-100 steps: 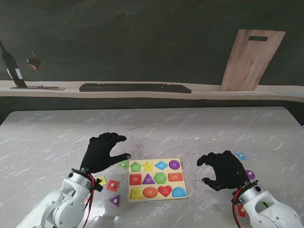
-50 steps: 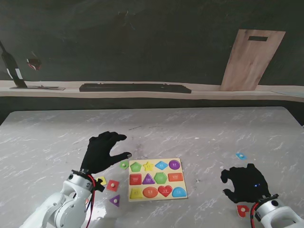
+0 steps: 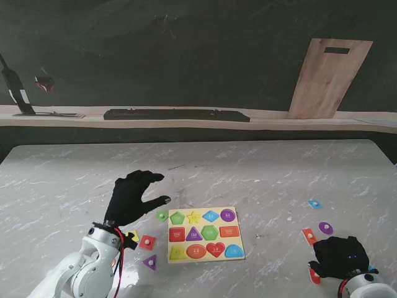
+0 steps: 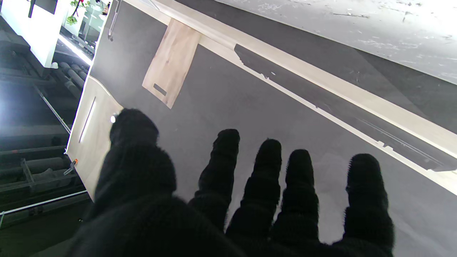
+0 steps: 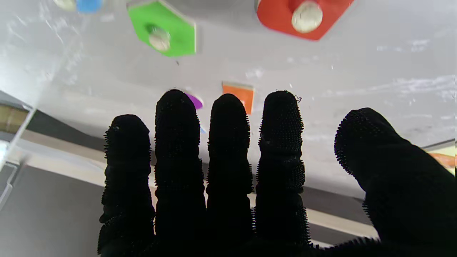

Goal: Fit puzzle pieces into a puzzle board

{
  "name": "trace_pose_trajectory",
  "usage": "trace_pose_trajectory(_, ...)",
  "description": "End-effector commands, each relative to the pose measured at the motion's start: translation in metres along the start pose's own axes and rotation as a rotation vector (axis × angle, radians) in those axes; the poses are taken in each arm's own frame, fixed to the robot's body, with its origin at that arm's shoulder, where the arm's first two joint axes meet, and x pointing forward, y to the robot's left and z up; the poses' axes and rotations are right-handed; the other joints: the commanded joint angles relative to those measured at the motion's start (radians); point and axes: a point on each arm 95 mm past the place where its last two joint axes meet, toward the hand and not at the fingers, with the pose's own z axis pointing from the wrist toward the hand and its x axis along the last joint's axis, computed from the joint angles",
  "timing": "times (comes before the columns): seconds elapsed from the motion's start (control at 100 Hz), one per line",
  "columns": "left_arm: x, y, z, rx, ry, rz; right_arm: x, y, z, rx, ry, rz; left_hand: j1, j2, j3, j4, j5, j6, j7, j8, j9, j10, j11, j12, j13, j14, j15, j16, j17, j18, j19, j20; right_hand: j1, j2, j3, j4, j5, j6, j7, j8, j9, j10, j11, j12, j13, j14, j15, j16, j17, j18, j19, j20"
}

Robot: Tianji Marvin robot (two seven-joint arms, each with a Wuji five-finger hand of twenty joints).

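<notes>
The puzzle board (image 3: 205,234) lay flat on the tabletop (image 3: 248,167) between both arms. The right hand (image 3: 338,257) hovered empty, fingers spread, over a red piece (image 3: 314,275) near the corner; the left hand (image 3: 131,197) was likewise spread and empty. A grasp from there risked nudging that flat piece off the near edge.

White marbled table (image 3: 248,167); pale yellow puzzle board (image 3: 205,234) with multicoloured shapes; black gloved hands; purple piece (image 3: 325,228) right.

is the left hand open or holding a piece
Open: the left hand hovers with fingers spread and nothing between them.
</notes>
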Motion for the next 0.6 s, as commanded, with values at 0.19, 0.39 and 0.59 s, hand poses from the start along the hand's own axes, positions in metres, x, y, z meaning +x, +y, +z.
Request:
trace_pose_trajectory(0.19,0.002,-0.002,-0.001,0.025,-0.020,0.010,0.000,-0.013,0.001,0.067,-0.025,0.015,0.010,0.026,-0.009,0.028,0.026,-0.004,-0.012,-0.001,0.006,0.007,-0.016,0.006,0.015,0.023,-0.015,0.008,-0.005,-0.164,0.009,0.001,-0.021,-0.010,0.001,-0.009,0.064,0.010,0.009,0.001,0.056,0.034,0.028,-0.010,0.047,0.032,0.032,0.009,0.024,0.054,0.049,0.020)
trace_pose_trajectory(0.39,0.002,-0.002,-0.001,0.025,-0.027,0.010,-0.001,-0.018,0.004,0.102,-0.051,0.030,0.012,0.027,-0.009,0.028,0.026,-0.003,-0.012,0.000,0.003,0.011,-0.016,0.006,0.012,0.024,-0.014,0.008,-0.006,-0.163,0.012,0.001,-0.009,0.007,-0.002,-0.018,0.082,0.007,0.012,-0.008,0.073,0.036,0.028,-0.013,0.059,0.038,0.038,0.008,0.030,0.059,0.057,0.022)
trace_pose_trajectory(0.59,0.001,-0.002,-0.001,0.021,-0.030,0.010,-0.002,-0.025,0.007,0.140,-0.068,0.047,0.013,0.028,-0.009,0.028,0.026,-0.002,-0.013,0.000,0.002,0.011,-0.017,0.005,0.011,0.024,-0.013,0.007,-0.006,-0.162,0.012,-0.001,0.001,0.015,-0.007,-0.022,0.089,0.005,0.013,-0.020,0.079,0.036,0.025,-0.017,0.061,0.041,0.037,0.005,0.031,0.059,0.060,0.021)
